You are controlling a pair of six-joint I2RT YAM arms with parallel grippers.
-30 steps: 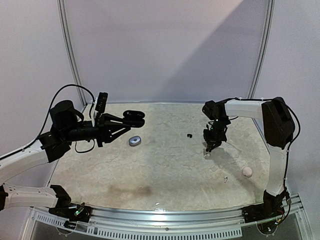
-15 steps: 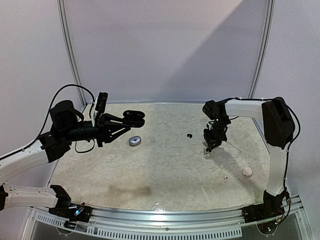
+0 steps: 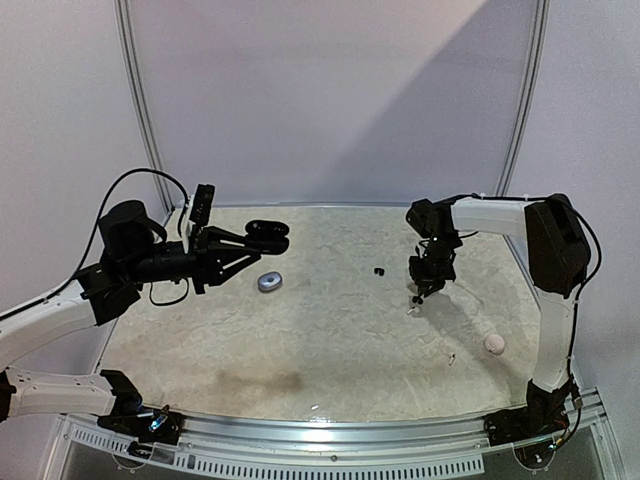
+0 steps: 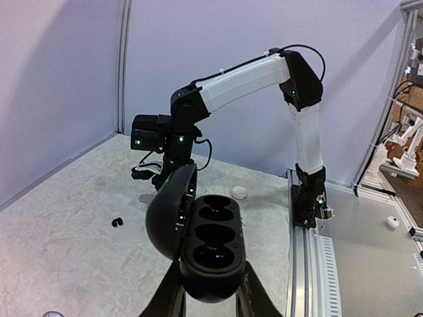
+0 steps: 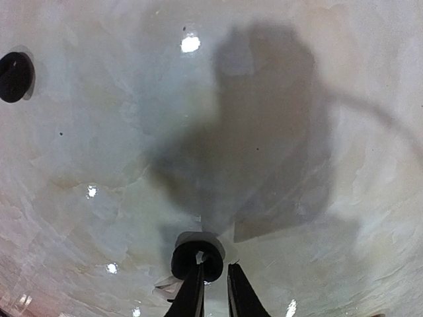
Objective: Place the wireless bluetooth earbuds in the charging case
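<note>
Black open case (image 4: 211, 244) sits clamped in our left gripper (image 4: 210, 294); our right gripper (image 5: 211, 274), nearly closed, meets a black earbud (image 5: 197, 256); we cannot tell if it grips.

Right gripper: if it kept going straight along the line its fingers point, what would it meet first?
Most likely the small dark, white-edged earbud just beyond the tips of the right gripper, then the table. Depth is unclear; it may already touch.

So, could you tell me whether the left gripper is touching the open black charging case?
Touching. The left wrist view shows the black charging case clamped between the two fingers of the left gripper, which press against its lower sides.
</note>
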